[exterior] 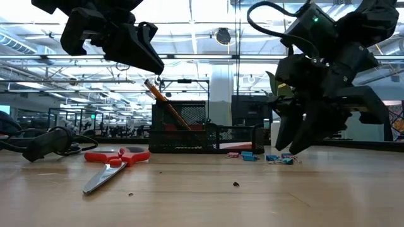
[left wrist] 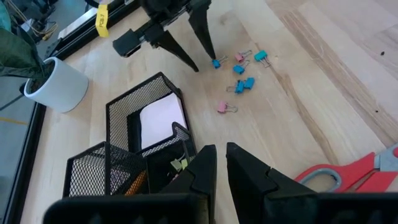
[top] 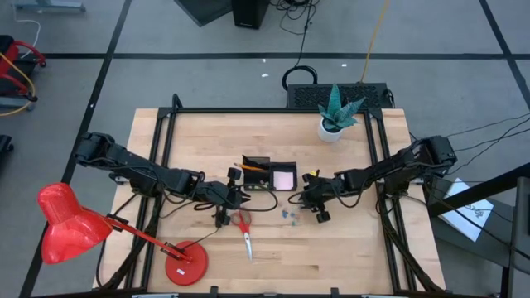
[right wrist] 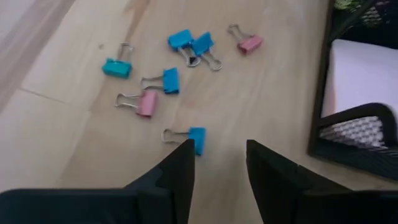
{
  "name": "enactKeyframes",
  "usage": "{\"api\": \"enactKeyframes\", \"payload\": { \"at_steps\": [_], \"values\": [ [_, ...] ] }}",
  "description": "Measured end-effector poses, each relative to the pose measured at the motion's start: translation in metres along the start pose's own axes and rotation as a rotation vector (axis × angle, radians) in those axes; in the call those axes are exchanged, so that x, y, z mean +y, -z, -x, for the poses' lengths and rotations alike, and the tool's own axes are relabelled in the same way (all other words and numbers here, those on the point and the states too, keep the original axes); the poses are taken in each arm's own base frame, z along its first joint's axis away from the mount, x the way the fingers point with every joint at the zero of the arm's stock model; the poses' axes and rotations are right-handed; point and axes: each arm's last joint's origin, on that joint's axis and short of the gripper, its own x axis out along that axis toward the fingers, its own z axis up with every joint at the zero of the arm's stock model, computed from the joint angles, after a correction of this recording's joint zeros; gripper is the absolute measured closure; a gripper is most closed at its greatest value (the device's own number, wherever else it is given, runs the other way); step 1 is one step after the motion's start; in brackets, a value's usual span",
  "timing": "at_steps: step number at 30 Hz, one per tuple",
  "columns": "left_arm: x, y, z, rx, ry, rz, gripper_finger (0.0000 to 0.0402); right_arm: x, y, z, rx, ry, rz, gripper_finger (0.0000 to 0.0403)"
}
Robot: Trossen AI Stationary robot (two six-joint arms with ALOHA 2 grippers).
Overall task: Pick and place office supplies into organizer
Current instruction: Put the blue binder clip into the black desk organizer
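Note:
The black mesh organizer (top: 269, 175) stands at mid-table on its base, with a pink sticky pad (left wrist: 163, 121) in its low part and an orange pencil (exterior: 165, 104) leaning in the tall one. Red-handled scissors (top: 245, 232) lie flat on the table nearer the front. Several small blue and pink clips (right wrist: 168, 68) lie scattered to the organizer's right. My right gripper (right wrist: 219, 152) is open, low over the table at the clips. My left gripper (left wrist: 221, 163) hovers by the organizer's near side, a narrow gap between its fingers and nothing in it. My right gripper slants down from the table's right side. One blue clip (right wrist: 196, 138) lies flat on the wood right at the tip of one finger (right wrist: 180, 163), outside the gap. I cannot tell whether that fingertip touches it.
A red desk lamp (top: 74, 228) with its round base (top: 186, 266) takes up the front left. A white plant pot (top: 334, 124) stands at the far right. A black cable (exterior: 44, 142) lies at one side. Bare wood lies at the front right.

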Motion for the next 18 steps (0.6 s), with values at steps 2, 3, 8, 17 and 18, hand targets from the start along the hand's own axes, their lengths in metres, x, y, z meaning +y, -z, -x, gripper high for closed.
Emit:
{"api": "enactKeyframes", "payload": {
  "at_steps": [2, 3, 8, 17, 18],
  "values": [
    [0.0012, 0.0004, -0.0003, 0.002, -0.003, 0.002, 0.0355, -0.0019, -0.0007, 0.0001, -0.010, 0.005, 0.002, 0.0266],
    [0.0020, 0.0007, -0.0005, 0.003, -0.005, 0.007, 0.0355, -0.0023, -0.0013, 0.0001, -0.016, 0.008, 0.002, 0.0266],
    [0.0064, 0.0023, -0.0016, 0.010, -0.016, 0.032, 0.0355, -0.0010, -0.0037, 0.0002, -0.048, -0.043, -0.020, 0.0266],
    [0.0077, 0.0028, -0.0020, 0.009, -0.014, 0.048, 0.0355, 0.0006, -0.0032, 0.0000, -0.047, -0.092, -0.066, 0.0270],
    [0.0077, 0.0028, -0.0020, 0.010, -0.013, 0.050, 0.0355, 0.0006, -0.0027, -0.0009, -0.044, -0.092, -0.067, 0.0270]
  ]
}}
